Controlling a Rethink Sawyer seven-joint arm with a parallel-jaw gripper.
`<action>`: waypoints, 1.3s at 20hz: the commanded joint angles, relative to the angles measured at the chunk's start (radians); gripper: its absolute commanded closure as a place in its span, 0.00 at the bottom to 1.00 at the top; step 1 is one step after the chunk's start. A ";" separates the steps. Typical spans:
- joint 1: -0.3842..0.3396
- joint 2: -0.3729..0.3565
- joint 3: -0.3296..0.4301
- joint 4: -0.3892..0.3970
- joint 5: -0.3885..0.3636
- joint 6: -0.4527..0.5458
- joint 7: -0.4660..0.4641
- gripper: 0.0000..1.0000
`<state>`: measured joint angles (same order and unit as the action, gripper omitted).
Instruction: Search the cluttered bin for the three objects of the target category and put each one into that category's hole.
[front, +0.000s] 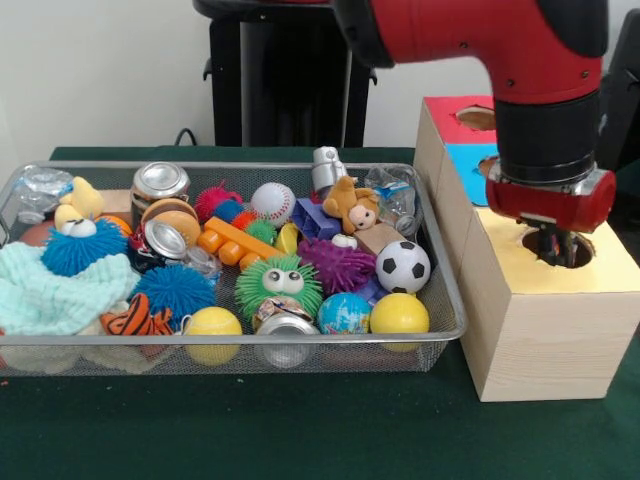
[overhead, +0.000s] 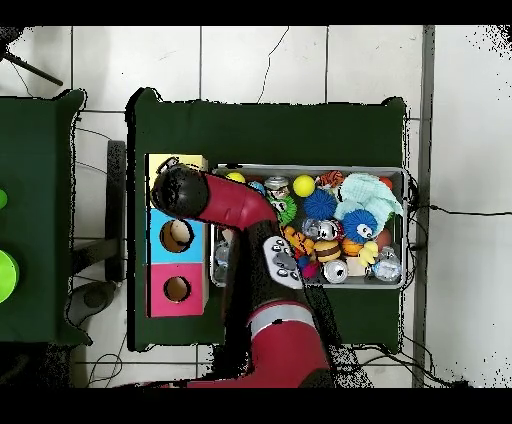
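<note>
Red arm's gripper (front: 558, 243) lowered into the hole of the yellow section (front: 590, 268) of the wooden box (front: 540, 330), jaws partly visible but their state cannot be told, wire bin (front: 300, 340) of toys left on green tabletop (front: 300, 430), no readable writing.

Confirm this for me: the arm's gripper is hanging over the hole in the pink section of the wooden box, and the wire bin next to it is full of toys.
Not quite. The gripper hangs over the hole in the yellow section of the wooden box, not the pink section, as the front view shows. The rest holds: the wire bin beside it is full of toys.
</note>
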<state>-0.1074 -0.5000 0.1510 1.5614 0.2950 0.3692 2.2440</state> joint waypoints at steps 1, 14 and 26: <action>-0.057 -0.048 0.213 0.056 -0.018 -0.067 0.002 1.00; -0.027 -0.137 0.123 -0.002 -0.036 0.179 0.038 1.00; -0.004 -0.180 0.057 -0.060 -0.076 0.316 0.046 1.00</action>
<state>-0.1141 -0.6553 0.2058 1.5450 0.2531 0.5446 2.2440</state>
